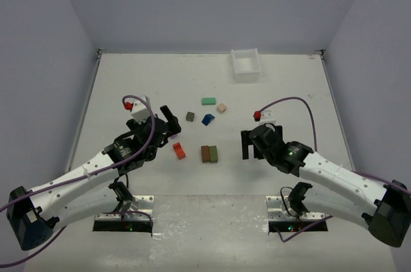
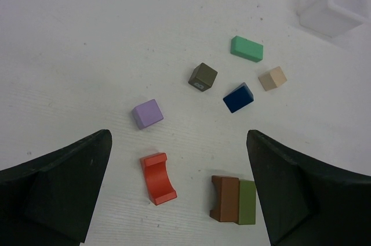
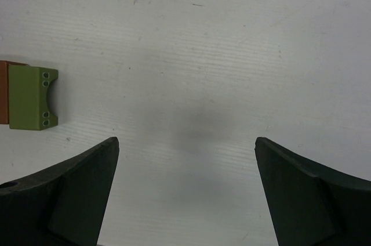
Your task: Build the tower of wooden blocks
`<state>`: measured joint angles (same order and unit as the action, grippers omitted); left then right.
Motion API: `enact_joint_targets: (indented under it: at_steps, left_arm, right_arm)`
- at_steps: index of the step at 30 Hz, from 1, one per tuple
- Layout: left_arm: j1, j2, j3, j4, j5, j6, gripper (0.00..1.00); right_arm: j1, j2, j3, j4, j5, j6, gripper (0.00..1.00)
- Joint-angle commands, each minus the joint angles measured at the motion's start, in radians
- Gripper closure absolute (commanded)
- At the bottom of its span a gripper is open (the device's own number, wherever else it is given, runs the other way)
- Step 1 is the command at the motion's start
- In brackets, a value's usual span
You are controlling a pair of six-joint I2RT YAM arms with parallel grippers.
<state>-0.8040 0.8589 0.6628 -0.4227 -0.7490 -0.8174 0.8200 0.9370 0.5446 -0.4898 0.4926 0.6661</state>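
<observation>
No tower stands; the wood blocks lie loose on the table. A red-orange arch block (image 2: 158,178) lies left of a brown block (image 2: 225,199) and an olive block (image 2: 247,202) that touch side by side. Farther off lie a purple cube (image 2: 147,113), a dark olive cube (image 2: 203,76), a blue block (image 2: 238,97), a green bar (image 2: 247,48) and a beige cube (image 2: 272,78). My left gripper (image 2: 178,136) is open and empty, above and just short of the red-orange block (image 1: 179,151). My right gripper (image 3: 186,140) is open and empty over bare table, right of the olive block (image 3: 32,97).
A white plastic tray (image 1: 246,63) stands at the back of the table, right of centre, also in the left wrist view (image 2: 330,2). Grey walls close in the table on three sides. The arm bases sit at the near edge.
</observation>
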Motion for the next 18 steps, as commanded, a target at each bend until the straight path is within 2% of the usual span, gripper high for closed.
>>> enact_joint_targets:
  at_steps: [1, 5, 10, 13, 18]
  left_arm:
    - [-0.003, -0.001, 0.002, 0.05, 0.007, 0.021, 0.0]
    - [-0.003, 0.007, -0.01, 0.097, 0.022, 0.041, 0.0]
    - [-0.003, 0.016, -0.019, 0.11, 0.036, 0.059, 0.0]
    - [-0.001, 0.013, -0.022, 0.111, 0.028, 0.062, 0.0]
    - [-0.001, 0.002, -0.031, 0.111, 0.011, 0.064, 0.0]
  right_arm:
    - [0.001, 0.021, 0.015, 0.095, 0.004, -0.063, 0.01]
    - [-0.013, 0.065, 0.019, 0.183, -0.033, -0.145, 0.01]
    - [-0.173, 0.234, 0.127, 0.289, -0.294, -0.312, 0.01]
    - [-0.209, 0.375, 0.244, 0.363, -0.376, -0.435, 0.01]
    - [-0.219, 0.65, 0.544, 0.369, -0.497, -0.618, 0.01]
